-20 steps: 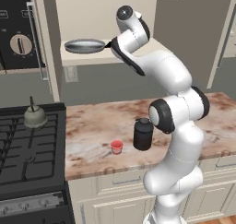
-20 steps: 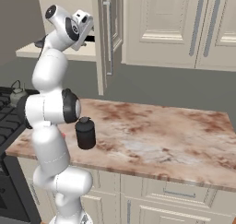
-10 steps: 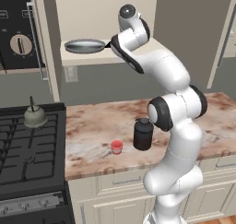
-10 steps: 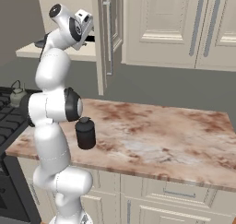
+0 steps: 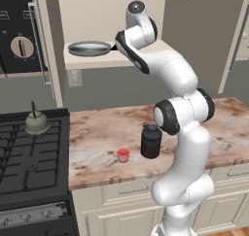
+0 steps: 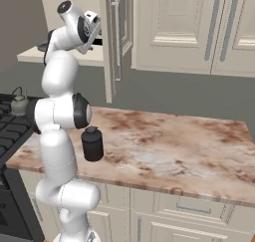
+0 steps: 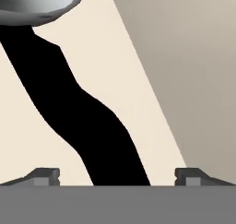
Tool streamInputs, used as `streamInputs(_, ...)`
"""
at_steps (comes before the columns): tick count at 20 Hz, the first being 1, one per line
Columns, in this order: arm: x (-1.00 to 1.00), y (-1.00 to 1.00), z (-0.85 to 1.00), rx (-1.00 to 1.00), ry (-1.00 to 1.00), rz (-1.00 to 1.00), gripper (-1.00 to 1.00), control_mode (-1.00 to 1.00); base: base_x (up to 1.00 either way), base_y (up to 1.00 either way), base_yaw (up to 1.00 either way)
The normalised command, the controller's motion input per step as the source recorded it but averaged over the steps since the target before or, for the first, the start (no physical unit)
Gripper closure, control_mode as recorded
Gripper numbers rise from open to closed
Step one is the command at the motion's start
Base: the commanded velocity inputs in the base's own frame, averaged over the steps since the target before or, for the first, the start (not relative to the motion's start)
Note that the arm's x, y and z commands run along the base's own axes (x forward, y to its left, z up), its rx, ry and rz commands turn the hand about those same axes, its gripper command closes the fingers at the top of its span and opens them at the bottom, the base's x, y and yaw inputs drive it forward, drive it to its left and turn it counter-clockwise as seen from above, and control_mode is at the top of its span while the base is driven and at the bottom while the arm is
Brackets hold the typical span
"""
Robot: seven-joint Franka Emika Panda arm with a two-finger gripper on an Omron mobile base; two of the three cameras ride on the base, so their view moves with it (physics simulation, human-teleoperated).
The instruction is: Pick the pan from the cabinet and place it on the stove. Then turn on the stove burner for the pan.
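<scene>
Hand has edged closer to pan [image 5: 89, 48] since earlier frame; pan unmoved on cabinet [image 5: 97, 60] shelf. Gripper [image 7: 117, 174] spread wide, grasping nothing, fingertips [image 7: 45, 174] either side of black handle [image 7: 83, 121], not touching it. Pan shallow, round, silver-grey, flat on beige shelf, handle pointing toward hand. Stove [image 5: 29, 157] below left, bearing kettle [image 5: 36, 123].

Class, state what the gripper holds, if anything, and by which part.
Nothing is held: the gripper is open, its fingertips straddling the pan's black handle.
</scene>
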Motion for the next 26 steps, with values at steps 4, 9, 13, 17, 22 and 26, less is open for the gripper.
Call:
streamInputs(4,0.17,0.04,-0.47,0.00,0.03,0.05,-1.00,-1.00,0.00,0.00,0.00)
streamInputs(9,0.15,0.03,-0.50,-0.01,0.00,0.04,-1.00,-1.00,0.00,0.00,0.00)
streamInputs(13,0.18,0.03,-0.54,-0.03,0.00,0.04,-1.00,-1.00,0.00,0.00,0.00)
streamInputs(17,0.17,0.05,-0.47,-0.01,0.03,0.04,-1.00,-1.00,0.00,0.00,0.00)
streamInputs(22,0.05,0.08,-0.39,0.00,0.09,0.05,-1.00,-1.00,0.00,0.00,0.00)
streamInputs(26,0.02,0.10,-0.41,-0.01,0.11,0.05,-1.00,-1.00,0.00,0.00,0.00)
